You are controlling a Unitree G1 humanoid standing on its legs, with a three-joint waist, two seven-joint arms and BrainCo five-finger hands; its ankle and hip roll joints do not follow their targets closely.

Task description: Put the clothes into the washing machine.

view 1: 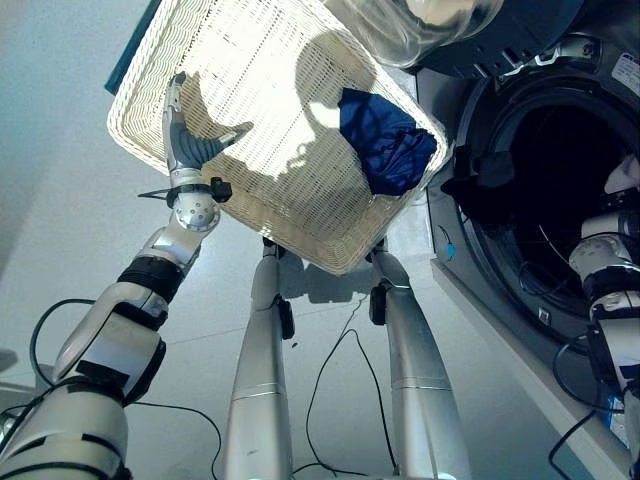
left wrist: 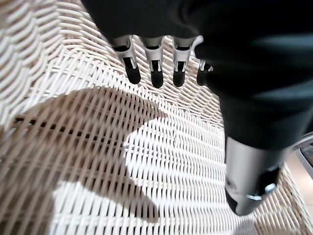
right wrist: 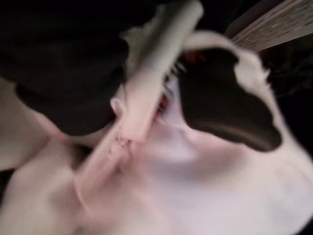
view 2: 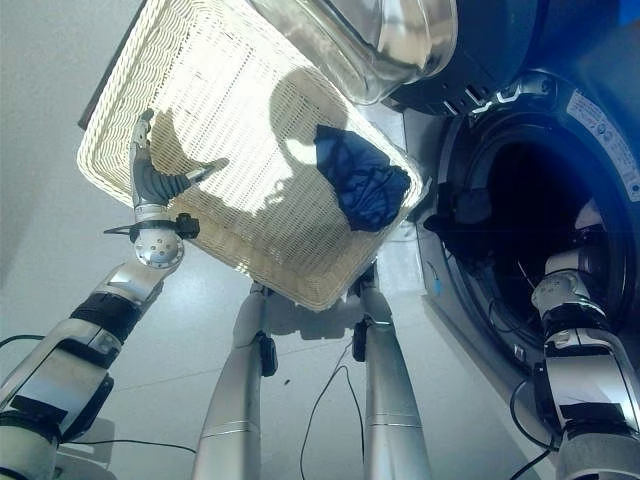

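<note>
Clothes: three pieces can be made out, a blue garment (view 1: 387, 141), a pale pink-white garment (right wrist: 210, 186) and a black one hanging over the drum's rim.
Blue garment: lies crumpled in the white wicker basket (view 1: 240, 60), in the corner nearest the washing machine (view 1: 540, 190), apart from both hands.
Pale garment: being let go by the right hand (right wrist: 146, 93); the right wrist view has the cloth bunched directly against and beyond the fingers, with a thumb-like dark tip pressing on it.
Left hand (view 1: 185, 140): fingers straight and relaxed, spread over the basket's woven floor on the side away from the machine; it grips nothing. The blue garment lies well across the basket from this hand, towards the machine.
Right hand, state: opening to let go of the pale cloth; in the eye views the arm reaches into the dark drum opening and a scrap of pale fabric is visible at the picture's edge.
Washing machine: door (view 2: 400, 40) swung open above the basket; drum mouth dark and partly blocked by the right arm.
Progress (judgement): the pale garment appears to be at the drum, release under way.
Remaining (judgement): let the pale garment go inside the drum, then fetch the blue garment from the basket and load it likewise, and get the black one fully inside.
</note>
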